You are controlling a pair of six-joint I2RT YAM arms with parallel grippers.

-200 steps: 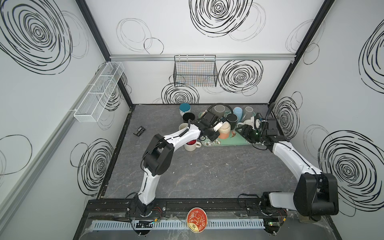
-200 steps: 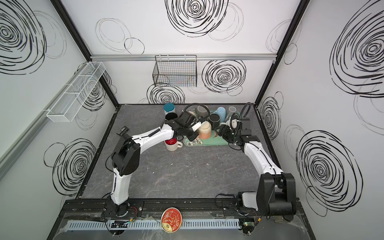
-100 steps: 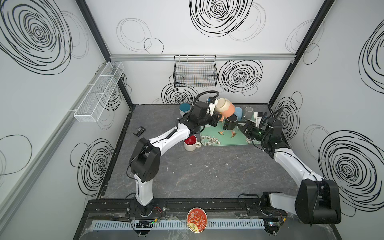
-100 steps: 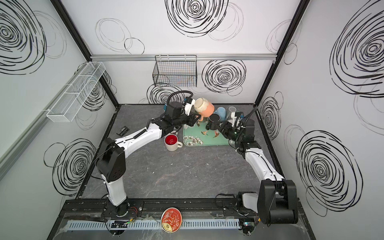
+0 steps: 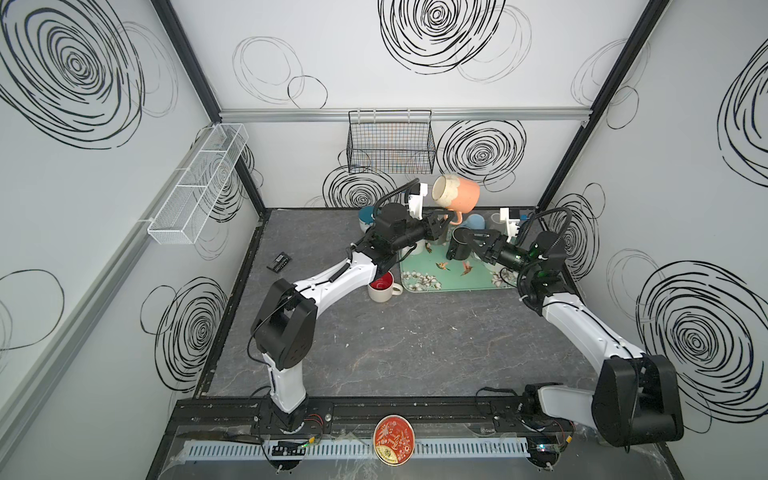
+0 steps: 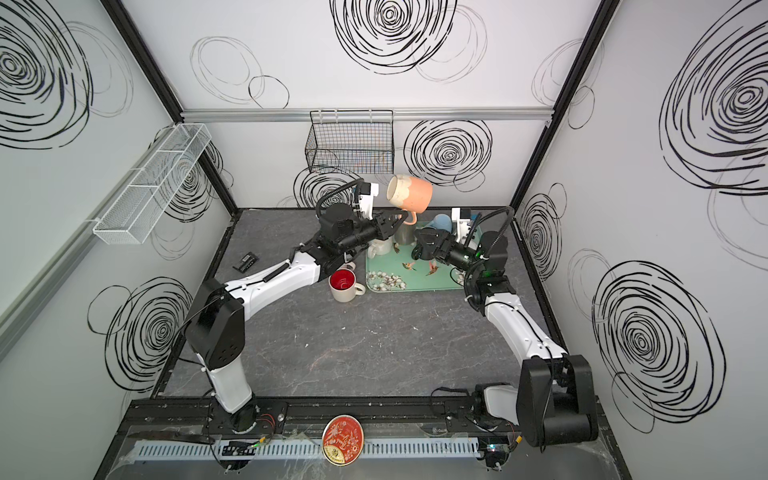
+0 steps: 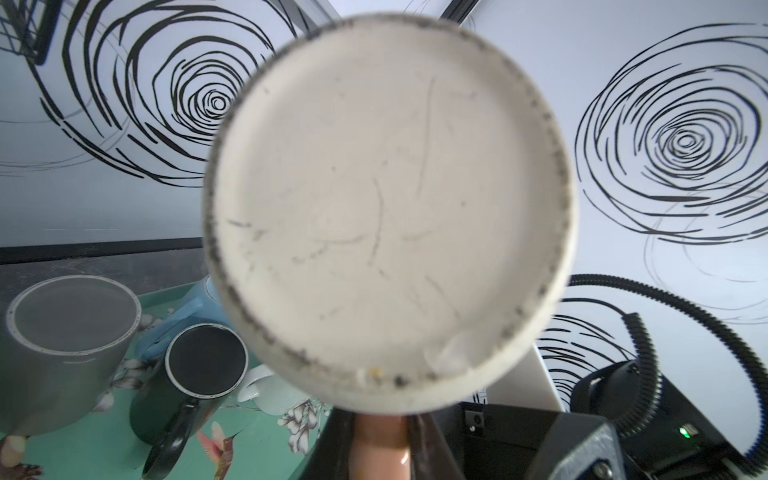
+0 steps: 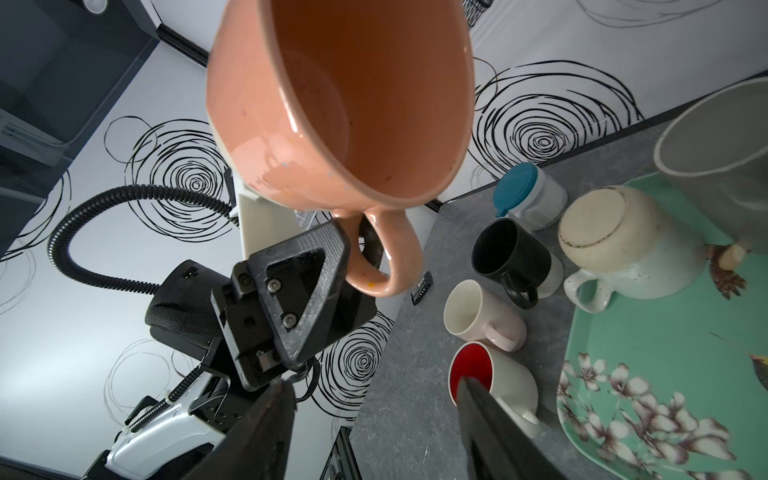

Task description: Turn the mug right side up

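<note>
While left gripper (image 5: 444, 219) clamps the handle (image 8: 390, 257), mug (image 5: 459, 195) sits above it, axis apparently near-level, mouth toward right gripper (image 8: 374, 384), whose jaws are apart.

Green floral tray (image 5: 449, 279) lies on the table (image 5: 415, 353). On the tray: grey mug (image 7: 66, 345), dark mug (image 7: 199, 374), light blue mug (image 5: 477, 221), speckled mug (image 8: 615, 245) base up. Just beside the tray: red-lined mug (image 5: 381, 286), cream mug (image 8: 478, 316), black mug (image 8: 511, 257), teal-lidded jar (image 8: 528, 199). Well apart from the tray: small black device (image 5: 279, 262).
</note>
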